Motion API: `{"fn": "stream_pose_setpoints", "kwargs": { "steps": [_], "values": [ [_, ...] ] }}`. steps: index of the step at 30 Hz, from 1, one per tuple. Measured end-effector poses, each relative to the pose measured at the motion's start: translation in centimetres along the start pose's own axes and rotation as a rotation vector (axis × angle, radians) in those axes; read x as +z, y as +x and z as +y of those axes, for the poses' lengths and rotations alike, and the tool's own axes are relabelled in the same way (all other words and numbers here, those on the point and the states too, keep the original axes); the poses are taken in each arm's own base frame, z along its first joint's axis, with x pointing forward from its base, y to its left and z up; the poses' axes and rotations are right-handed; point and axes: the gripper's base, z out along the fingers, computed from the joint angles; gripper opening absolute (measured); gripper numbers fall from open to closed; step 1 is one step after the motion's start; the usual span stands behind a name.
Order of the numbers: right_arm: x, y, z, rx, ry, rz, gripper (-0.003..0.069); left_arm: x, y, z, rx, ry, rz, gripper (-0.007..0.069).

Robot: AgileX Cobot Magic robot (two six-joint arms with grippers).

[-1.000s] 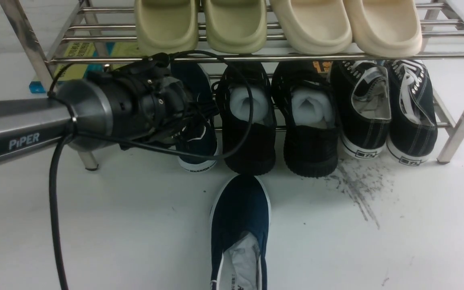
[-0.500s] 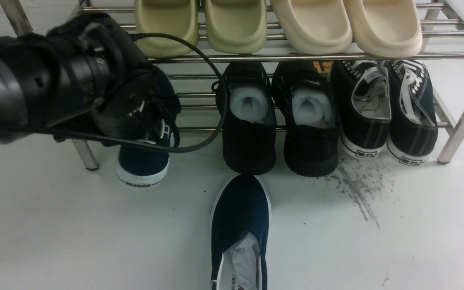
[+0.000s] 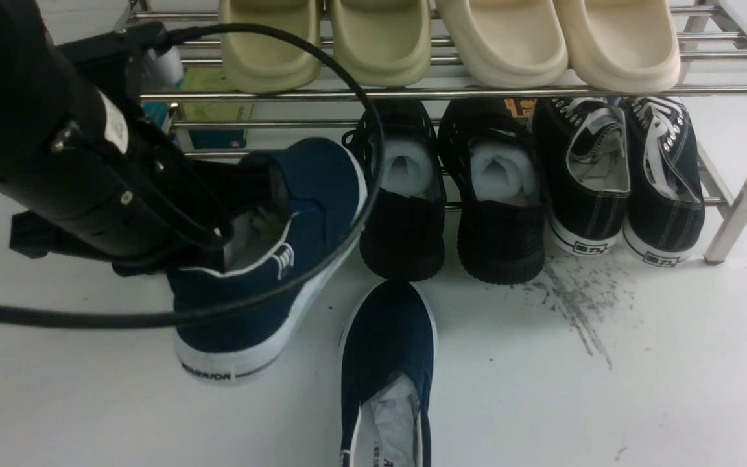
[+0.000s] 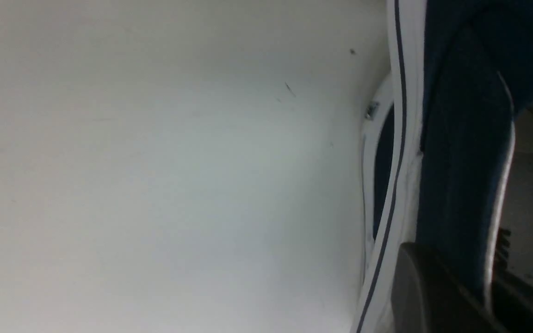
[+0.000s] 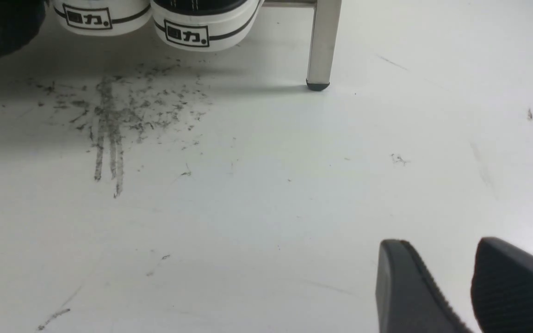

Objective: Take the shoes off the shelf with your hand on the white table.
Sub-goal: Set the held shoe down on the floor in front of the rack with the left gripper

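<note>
My left gripper point(image 3: 231, 227) is shut on the side wall of one navy-blue shoe point(image 3: 270, 285). It holds that shoe tilted, off the shelf point(image 3: 477, 92), at the left over the white table point(image 3: 607, 402). In the left wrist view the dark fingers point(image 4: 433, 286) pinch the navy wall point(image 4: 461, 185) beside the white striped sole. The other navy shoe point(image 3: 386, 344) lies flat on the table at the near centre, paper stuffing showing. My right gripper point(image 5: 437, 245) hovers low over bare table, open, with nothing between its fingers.
On the lower tier stand a black mesh pair point(image 3: 403, 227) and black laced sneakers point(image 3: 620, 175). Pale slides point(image 3: 380, 39) fill the top tier. Grey scuff streaks point(image 3: 574, 298) mark the table. A chrome shelf leg point(image 5: 322, 46) stands ahead of the right gripper. My left arm's cable point(image 3: 360, 130) loops over the held shoe.
The left gripper closed on the navy shoe on the lower tier, then drew it off the shelf toward me and to the left, tilting it. The shoe on the table stayed put.
</note>
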Motion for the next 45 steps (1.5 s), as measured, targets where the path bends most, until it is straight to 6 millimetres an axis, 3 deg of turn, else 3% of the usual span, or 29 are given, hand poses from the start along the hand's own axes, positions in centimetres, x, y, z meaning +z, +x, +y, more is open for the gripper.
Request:
{"fn": "stream_pose_setpoints", "kwargs": {
  "steps": [5,12,22,30,38,45],
  "values": [
    [0.0,0.0,0.0,0.0,0.0,0.0,0.024,1.9,4.4,-3.5,0.164,0.087,0.139,0.0028],
    [0.0,0.0,0.0,0.0,0.0,0.0,0.024,1.7,7.9,-7.2,0.171,0.142,0.12,0.0029],
    [0.0,0.0,0.0,0.0,0.0,0.0,0.024,3.4,9.9,-9.7,0.106,0.072,0.042,0.0032],
    [0.0,0.0,0.0,0.0,0.0,0.0,0.024,6.8,12.7,-13.4,0.0,0.15,0.087,0.0034],
    [0.0,0.0,0.0,0.0,0.0,0.0,0.024,10.6,13.8,-14.6,-0.193,0.106,0.114,0.0041],
    [0.0,0.0,0.0,0.0,0.0,0.0,0.024,12.9,14.3,-15.1,-0.216,0.057,0.014,0.0047]
  ]
}}
